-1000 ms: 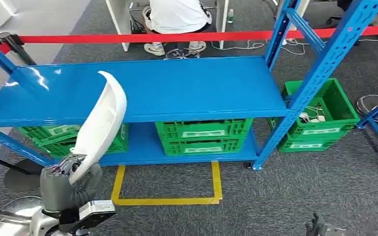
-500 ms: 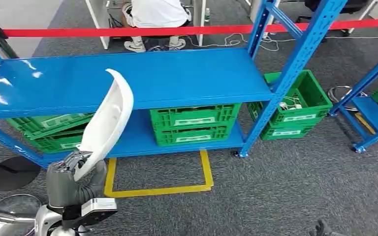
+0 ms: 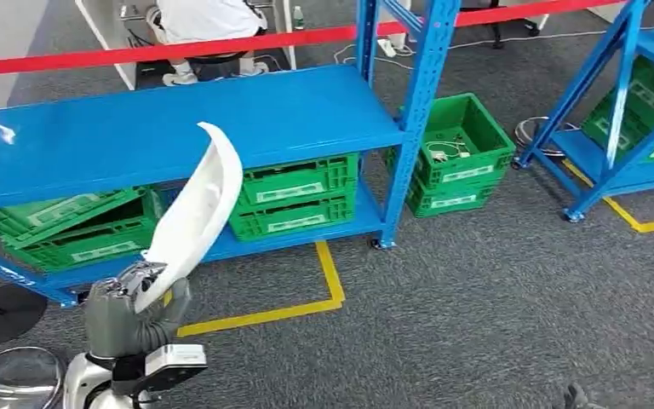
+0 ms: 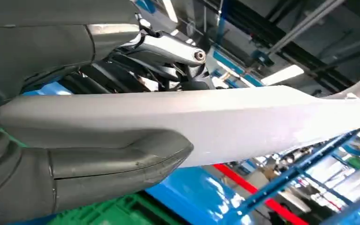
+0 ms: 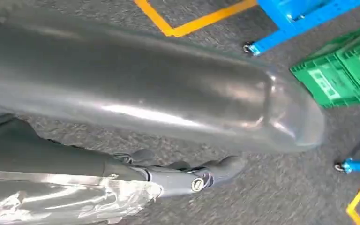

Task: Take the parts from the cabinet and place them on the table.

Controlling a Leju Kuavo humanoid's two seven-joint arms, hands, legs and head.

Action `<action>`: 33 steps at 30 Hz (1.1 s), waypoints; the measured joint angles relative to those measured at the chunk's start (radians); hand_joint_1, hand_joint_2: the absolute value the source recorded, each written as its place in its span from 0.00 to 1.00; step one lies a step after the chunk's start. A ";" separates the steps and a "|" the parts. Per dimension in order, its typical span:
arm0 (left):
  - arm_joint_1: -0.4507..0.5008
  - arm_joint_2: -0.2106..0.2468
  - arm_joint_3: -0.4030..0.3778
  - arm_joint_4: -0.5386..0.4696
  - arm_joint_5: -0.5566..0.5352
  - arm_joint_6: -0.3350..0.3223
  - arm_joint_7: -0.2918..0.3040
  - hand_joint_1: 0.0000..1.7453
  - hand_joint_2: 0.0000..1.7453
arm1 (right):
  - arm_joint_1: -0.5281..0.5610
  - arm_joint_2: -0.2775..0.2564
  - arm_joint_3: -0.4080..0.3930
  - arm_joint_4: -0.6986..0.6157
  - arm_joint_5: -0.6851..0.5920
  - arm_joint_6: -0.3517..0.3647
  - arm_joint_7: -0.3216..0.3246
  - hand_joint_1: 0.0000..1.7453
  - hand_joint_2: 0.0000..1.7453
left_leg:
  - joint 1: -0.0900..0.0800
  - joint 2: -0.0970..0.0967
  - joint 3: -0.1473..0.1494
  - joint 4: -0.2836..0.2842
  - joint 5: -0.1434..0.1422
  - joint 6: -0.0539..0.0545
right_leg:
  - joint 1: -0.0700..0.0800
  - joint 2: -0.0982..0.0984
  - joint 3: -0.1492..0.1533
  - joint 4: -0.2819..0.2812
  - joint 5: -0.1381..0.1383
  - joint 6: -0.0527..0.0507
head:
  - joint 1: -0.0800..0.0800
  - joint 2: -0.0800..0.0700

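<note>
Left robot hand (image 3: 132, 302) grips white part (image 3: 196, 209) by its lower end. Long axis rises up-forward. Right robot hand (image 5: 187, 176) hangs empty, fingers curled.

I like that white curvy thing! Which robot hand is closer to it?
Left. The left hand grips the white part at its lower end; the right hand hangs apart, over the carpet.

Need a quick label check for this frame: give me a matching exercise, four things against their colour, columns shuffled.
Things:
1. curved part held by the left hand
2. shelf of the rack
3. crate on the floor beside the rack
4. barrier tape behind the rack

Colours:
A. green
B. red
C. white
D. blue

Pairs: 1-C, 2-D, 3-A, 4-B
</note>
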 joint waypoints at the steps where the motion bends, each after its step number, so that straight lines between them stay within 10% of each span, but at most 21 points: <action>1: 0.000 0.001 0.000 0.002 0.000 0.000 0.000 1.00 1.00 | 0.001 0.000 0.000 0.000 -0.001 -0.002 0.000 0.00 0.00 | 0.000 0.000 0.005 0.019 0.004 -0.001 | -0.001 0.007 -0.014 0.005 0.007 0.003 | 0.002 0.000; 4: -0.002 0.003 -0.001 0.010 0.002 0.000 -0.002 1.00 1.00 | 0.001 0.000 0.000 0.000 -0.004 -0.005 0.000 0.00 0.00 | 0.004 -0.010 0.135 -0.151 0.098 -0.001 | -0.010 0.032 -0.057 0.028 0.024 0.016 | 0.001 0.000; 6: -0.007 0.003 -0.004 0.012 0.002 -0.001 -0.002 1.00 1.00 | -0.001 0.000 0.000 0.000 -0.006 -0.006 0.000 0.00 0.00 | 0.010 -0.058 0.231 -0.300 0.086 0.001 | -0.009 0.048 -0.083 0.047 0.035 0.031 | 0.000 0.000; 10: -0.010 0.005 -0.010 0.018 0.006 -0.001 -0.002 1.00 1.00 | 0.011 0.000 0.000 0.000 -0.008 -0.006 0.000 0.00 0.00 | 0.006 -0.035 0.199 -0.296 0.096 0.035 | -0.013 0.073 -0.107 0.043 0.075 0.056 | 0.002 0.000; 14: -0.012 0.005 -0.010 0.022 0.009 -0.004 -0.002 1.00 1.00 | 0.009 0.000 0.000 0.000 -0.009 -0.009 0.000 0.00 0.00 | 0.000 0.001 0.156 -0.295 0.138 0.063 | -0.012 0.003 -0.172 0.259 -0.140 0.066 | 0.008 0.000; 16: -0.013 0.005 -0.010 0.026 0.009 -0.006 -0.002 1.00 1.00 | 0.007 0.000 0.001 0.000 -0.009 -0.008 0.000 0.00 0.00 | -0.003 0.022 0.122 -0.293 0.164 0.063 | -0.012 0.001 -0.184 0.382 -0.163 0.069 | 0.008 0.000; 19: -0.013 0.005 -0.010 0.030 0.009 -0.006 -0.002 1.00 1.00 | 0.007 0.000 0.001 0.000 -0.010 -0.008 0.000 0.00 0.00 | -0.004 0.044 0.075 -0.291 0.199 0.055 | -0.012 -0.007 -0.066 0.280 -0.054 0.069 | 0.008 0.000; 22: -0.016 0.006 -0.010 0.030 0.010 -0.006 -0.002 1.00 1.00 | -0.008 0.000 0.006 -0.001 -0.010 -0.008 0.000 0.00 0.00 | -0.009 0.063 0.059 -0.286 0.230 0.038 | -0.002 -0.053 0.136 -0.005 -0.123 0.053 | 0.007 0.000; 25: -0.017 0.006 -0.013 0.032 0.009 -0.007 -0.003 1.00 1.00 | -0.001 0.000 0.007 0.001 -0.010 -0.008 0.000 0.00 0.00 | 0.001 0.083 0.057 -0.301 0.268 0.019 | 0.006 -0.033 0.089 0.016 -0.095 0.028 | 0.014 0.000; 26: -0.017 0.006 -0.012 0.033 0.009 -0.007 -0.003 1.00 1.00 | 0.003 0.000 0.007 0.001 -0.010 -0.009 0.000 0.00 0.00 | 0.005 0.065 0.052 -0.298 0.253 0.010 | 0.002 -0.030 0.077 0.015 -0.079 0.015 | 0.010 0.000; 28: -0.015 0.008 -0.012 0.034 0.010 -0.007 -0.003 1.00 1.00 | 0.002 -0.002 0.006 0.001 -0.010 -0.010 0.000 0.00 0.00 | 0.005 0.013 0.032 -0.206 0.108 0.002 | 0.002 -0.017 0.042 0.017 -0.050 0.001 | 0.006 0.000; 30: -0.015 0.009 -0.012 0.035 0.010 -0.007 -0.003 1.00 1.00 | 0.000 -0.002 0.006 0.001 -0.010 -0.008 0.000 0.00 0.00 | 0.003 0.001 0.004 -0.054 0.001 0.003 | 0.005 0.000 0.010 0.018 -0.017 -0.004 | 0.006 0.000; 31: -0.015 0.010 -0.012 0.035 0.010 -0.007 -0.003 1.00 1.00 | 0.001 -0.002 0.006 0.001 -0.009 -0.006 0.000 0.00 0.00 | 0.000 -0.002 0.001 0.006 -0.009 0.007 | 0.007 0.009 -0.013 0.020 0.000 -0.004 | 0.005 0.000; 33: -0.015 0.011 -0.011 0.036 0.010 -0.007 -0.003 1.00 1.00 | 0.005 -0.002 0.007 0.001 -0.006 -0.005 0.000 0.00 0.00 | -0.007 -0.004 0.043 0.013 0.063 0.018 | 0.009 0.025 -0.059 0.027 0.031 -0.003 | 0.006 0.000</action>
